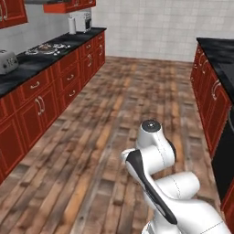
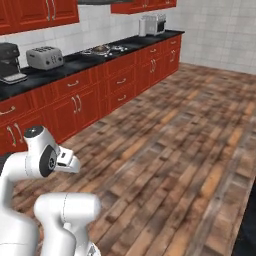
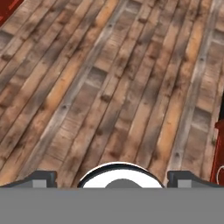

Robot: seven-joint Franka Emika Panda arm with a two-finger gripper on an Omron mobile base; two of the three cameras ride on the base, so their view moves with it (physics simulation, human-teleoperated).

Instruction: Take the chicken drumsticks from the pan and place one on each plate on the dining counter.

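The pan (image 1: 45,47) sits on the stove far off on the left-hand black-topped counter, and the right base view shows the pan (image 2: 100,49) there too. Something brownish lies in it, too small to tell as chicken drumsticks. The plates and the dining counter are out of view. My gripper (image 3: 113,178) is open with nothing between its dark fingertips (image 3: 43,177), and it points down at the wooden floor (image 3: 109,78), far from the pan. The arm (image 1: 155,151) is folded close over the base.
Red cabinets under a black top (image 1: 41,87) run along the left, carrying a toaster (image 2: 45,57) and a coffee machine (image 2: 10,62). Another red-cabinet counter (image 1: 212,87) stands at the right. A wide wooden floor (image 1: 123,109) lies between them.
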